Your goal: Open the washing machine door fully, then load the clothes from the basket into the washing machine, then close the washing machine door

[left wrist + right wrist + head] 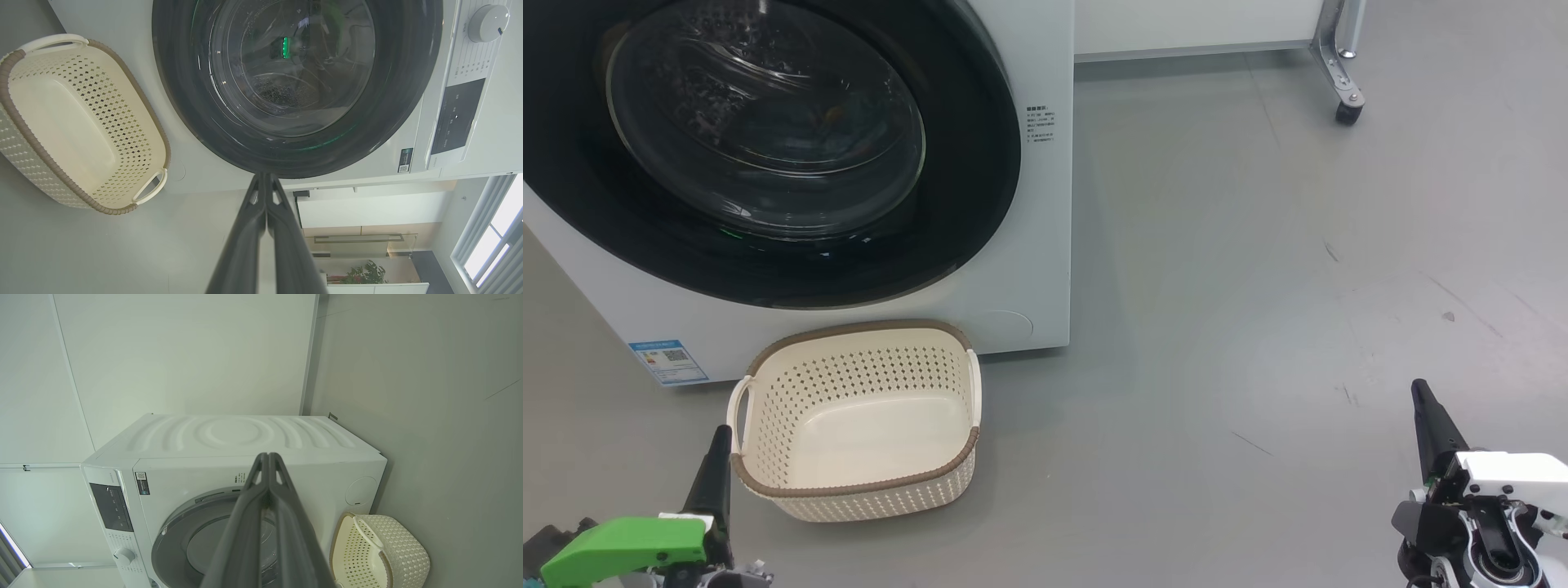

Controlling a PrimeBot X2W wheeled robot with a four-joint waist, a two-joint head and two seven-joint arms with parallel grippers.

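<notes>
Well, one washing machine door (768, 139), glossy black round clear glass, sits flush on one white washing machine (1029, 245), one cream basket (874, 502) just before it. The left gripper (719, 457) and right gripper (1425, 416) are clenched, holding nothing.

Soft, even indoor light; sharp pictures.
Beyond the left claw (264, 176), the door (294, 81) glass throws back pale streaks and a green glint; a window (496, 228) glows bright to that claw's lower right. The basket (866, 500) just beside the left claw casts a faint shadow on the floor (1258, 286). Wrist views bow straight edges near their borders; the fingers of the right claw (267, 456) go soft near the lens.
</notes>
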